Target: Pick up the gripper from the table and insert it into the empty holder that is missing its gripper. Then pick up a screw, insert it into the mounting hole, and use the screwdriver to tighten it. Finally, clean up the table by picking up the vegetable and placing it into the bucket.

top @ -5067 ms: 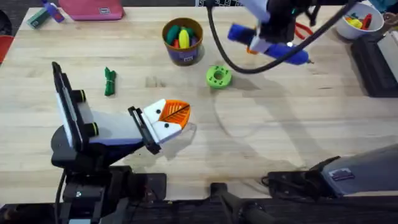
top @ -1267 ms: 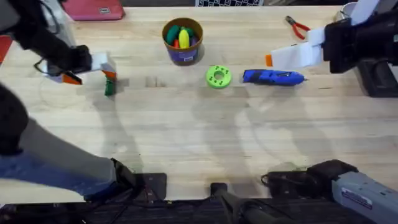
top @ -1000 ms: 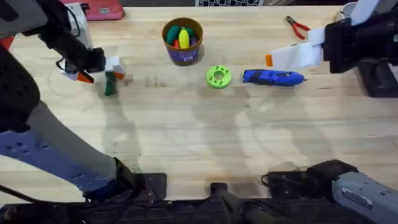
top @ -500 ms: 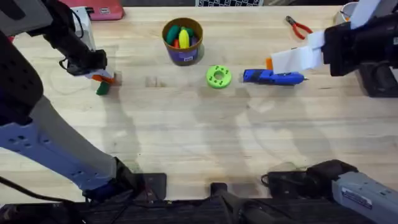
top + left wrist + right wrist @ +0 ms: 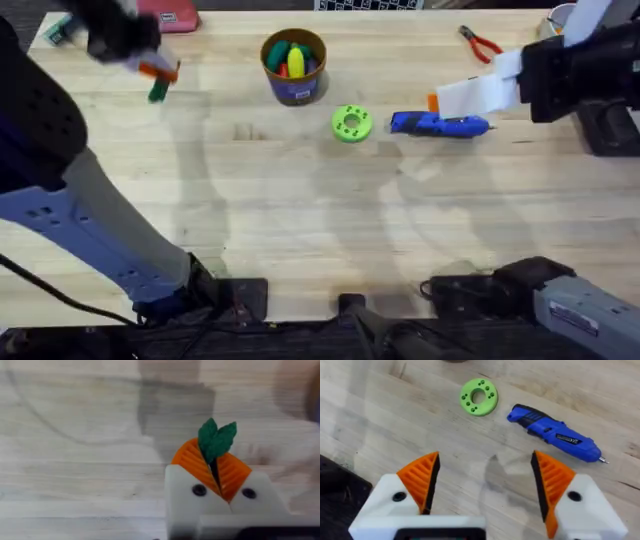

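Overhead: left gripper (image 5: 150,68) up near the table's (image 5: 300,230) far-left corner, blurred, with the vegetable (image 5: 157,90) hanging under it. 1 bucket (image 5: 294,64) at the far edge near the middle, toys already inside. 1 green ring (image 5: 351,123) and 1 screwdriver (image 5: 438,123) side by side right of centre; 1 pair of red pliers (image 5: 480,44) toward the far-right corner. Right gripper (image 5: 470,95) hovers beside the screwdriver.

Left wrist: pads (image 5: 192,462) closed on the vegetable (image 5: 215,440), gripping only its lower end; 2 leaf tips stick out.

Right wrist: fingers (image 5: 422,480) spread wide, holding nothing; screwdriver (image 5: 552,435) and ring (image 5: 478,396) lie on the wood beyond.

Risk, as a judgement: the narrow hold could let the vegetable slip or swing and miss the bucket.
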You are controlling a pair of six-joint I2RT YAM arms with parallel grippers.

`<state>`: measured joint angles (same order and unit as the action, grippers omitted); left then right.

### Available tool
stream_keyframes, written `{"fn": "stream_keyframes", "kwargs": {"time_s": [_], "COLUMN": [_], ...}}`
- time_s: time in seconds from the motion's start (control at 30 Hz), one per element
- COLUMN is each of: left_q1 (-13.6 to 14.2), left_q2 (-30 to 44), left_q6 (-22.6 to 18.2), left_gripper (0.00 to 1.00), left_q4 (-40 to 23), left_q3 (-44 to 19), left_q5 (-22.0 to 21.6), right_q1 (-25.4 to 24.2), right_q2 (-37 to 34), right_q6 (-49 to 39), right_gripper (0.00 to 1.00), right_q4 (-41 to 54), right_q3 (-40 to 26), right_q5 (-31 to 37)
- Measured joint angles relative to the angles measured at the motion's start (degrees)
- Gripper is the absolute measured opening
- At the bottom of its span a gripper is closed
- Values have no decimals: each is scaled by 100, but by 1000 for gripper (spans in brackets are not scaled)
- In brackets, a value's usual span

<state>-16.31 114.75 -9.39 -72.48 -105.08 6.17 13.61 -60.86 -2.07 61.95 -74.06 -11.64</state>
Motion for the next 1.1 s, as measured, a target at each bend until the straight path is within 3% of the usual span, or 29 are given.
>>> {"fn": "stream_keyframes", "kwargs": {"time_s": [0.2, 0.4, 0.6, 0.73, 1.03, 1.1], "left_q1": [966, 1947, 2702, 2951, 2892, 2892], "left_q2": [-20, -47, -47, -47, -40, -40], "left_q6": [288, 641, 755, 815, 896, 901], "left_gripper": [18, 18, 17, 17, 27, 319], "left_q4": [-139, 56, 524, 764, 845, 845], "left_q3": [-896, -968, -968, -968, -968, -968], "left_q5": [31, 225, 337, 353, 346, 342], "right_q1": [0, 0, 0, 0, 0, 0], "right_q2": [0, 0, 0, 0, 0, 0], "right_q6": [0, 0, 0, 0, 0, 2], "right_gripper": [994, 994, 994, 994, 994, 994], "right_q4": [0, 0, 0, 0, 0, 0], "right_q3": [0, 0, 0, 0, 0, 0], "right_q5": [0, 0, 0, 0, 0, 0]}}
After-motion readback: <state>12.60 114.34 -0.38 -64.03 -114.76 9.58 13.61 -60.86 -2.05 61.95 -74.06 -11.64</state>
